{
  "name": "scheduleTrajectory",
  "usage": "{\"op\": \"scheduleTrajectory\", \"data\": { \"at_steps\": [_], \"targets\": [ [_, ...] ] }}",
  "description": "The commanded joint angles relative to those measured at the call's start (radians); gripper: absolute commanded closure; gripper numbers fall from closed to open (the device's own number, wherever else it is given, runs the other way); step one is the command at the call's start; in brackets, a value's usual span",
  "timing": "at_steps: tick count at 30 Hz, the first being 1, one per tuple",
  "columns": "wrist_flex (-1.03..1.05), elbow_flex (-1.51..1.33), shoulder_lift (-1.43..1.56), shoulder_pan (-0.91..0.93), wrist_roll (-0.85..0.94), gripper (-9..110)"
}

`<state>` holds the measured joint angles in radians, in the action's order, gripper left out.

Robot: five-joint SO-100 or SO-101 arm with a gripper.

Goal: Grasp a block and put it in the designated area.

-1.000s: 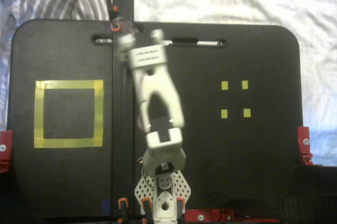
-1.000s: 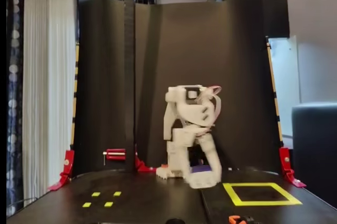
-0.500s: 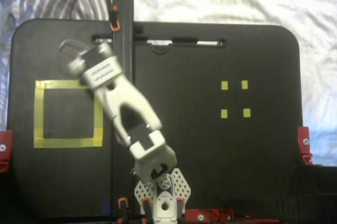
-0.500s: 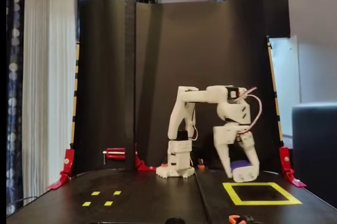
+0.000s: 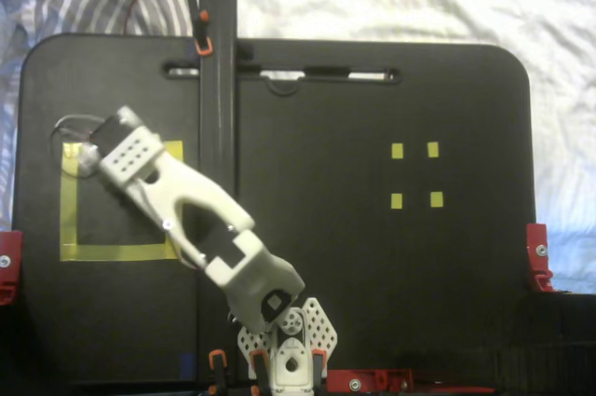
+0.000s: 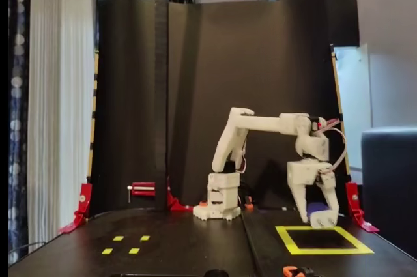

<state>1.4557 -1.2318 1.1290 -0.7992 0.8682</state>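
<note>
Yellow tape marks the designated area (image 5: 67, 219), and the arm has swung over it: 1 s ago the wrist was near the board's centre line, 0.5 s ago at the square's top right corner, now above its upper-left part in the overhead fixed view. We read this as the carry nearly done, w/ lowering and release left.

In the side fixed view the gripper (image 6: 321, 217) hangs just above the square's (image 6: 324, 239) far edge, jaws closed around the dark blue block (image 6: 318, 208), which shows between the fingers. It doesn't look to be touching the board yet, tho the gap is too small to be sure.

Hidden or unclear:
- From above, the white wrist housing covers the block and the fingertips completely, so that view gives no info on the jaws.
- Block's prongs not visible in either view.
- Whether the block sits inside the tape outline or over its edge: can't tell.
- 4 small yellow marks (image 5: 415, 174) lie well apart, untouched.
</note>
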Motion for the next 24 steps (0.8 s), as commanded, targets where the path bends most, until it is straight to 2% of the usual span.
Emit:
{"op": "scheduleTrajectory", "data": {
  "at_steps": [1, 24],
  "targets": [
    [0.011, 0.037, 0.003, -0.011, -0.012, 81],
    [0.051, 0.028, -0.124, -0.032, -0.017, 81]
  ]
}}
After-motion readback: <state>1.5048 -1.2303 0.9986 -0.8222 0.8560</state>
